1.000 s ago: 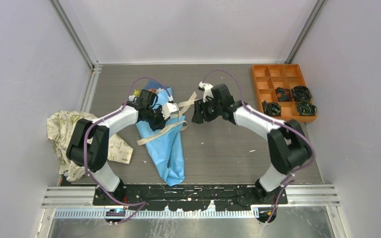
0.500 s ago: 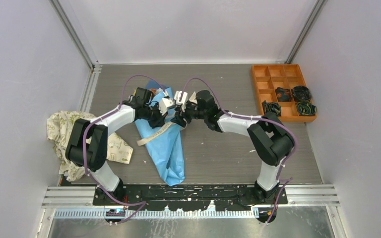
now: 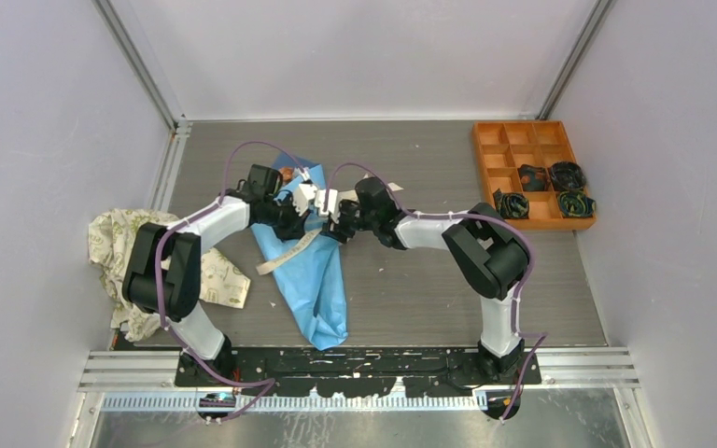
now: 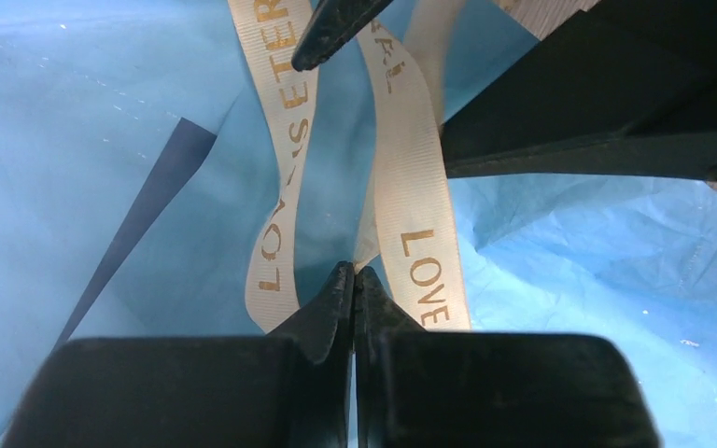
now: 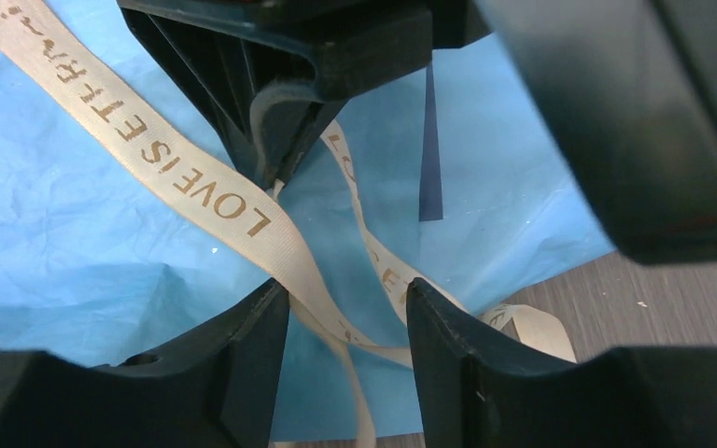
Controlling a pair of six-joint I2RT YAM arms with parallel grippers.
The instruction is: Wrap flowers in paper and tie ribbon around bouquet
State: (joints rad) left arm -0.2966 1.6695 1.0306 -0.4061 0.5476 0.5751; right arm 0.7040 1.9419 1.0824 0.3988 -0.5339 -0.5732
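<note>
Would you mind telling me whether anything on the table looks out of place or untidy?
The cream printed cloth lies crumpled over the left edge of the table. The ribbon trails loose across the blue paper bouquet, not yet tied.

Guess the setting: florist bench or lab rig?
Probably a lab robot cell: plain white walls box in a grey table, two arms are bolted to a base rail, and an orange divided tray sits aside.

White arms [image 3: 215, 219], purple cables [image 3: 252, 147], black left tool [image 4: 355, 275]
</note>
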